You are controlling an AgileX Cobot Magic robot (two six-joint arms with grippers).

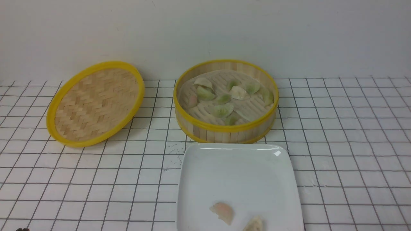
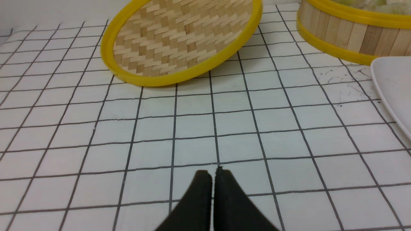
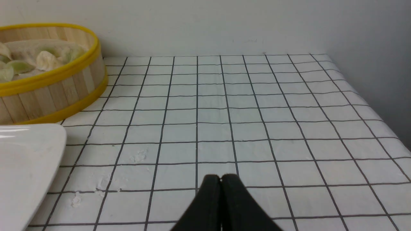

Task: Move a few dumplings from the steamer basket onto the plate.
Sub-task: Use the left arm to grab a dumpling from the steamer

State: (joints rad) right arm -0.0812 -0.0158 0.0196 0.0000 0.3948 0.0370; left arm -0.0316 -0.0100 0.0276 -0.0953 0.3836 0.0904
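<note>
Nearest the front camera, the plate (image 1: 237,173) lies flat on the gridded cloth (image 1: 346,166), just in front of the steamer basket (image 1: 224,131). Near its front edge is a pinkish dumpling (image 1: 222,212), long axis slanting from far-left to near-right. Beside it on the right is a whitish dumpling (image 1: 255,225), cut off by the frame, so its direction cannot be told. The basket stands upright, and on its pale liner (image 1: 253,107) about nine dumplings (image 1: 221,110), mostly green, lie scattered and pointing different ways. To its left, well apart, the woven lid (image 1: 94,102) sits tilted, its hollow face towards the camera. The left gripper (image 2: 213,175) has its jaws pressed together on nothing, over bare cloth near the lid. The right gripper (image 3: 221,179) is likewise closed and empty, over cloth right of the plate.
</note>
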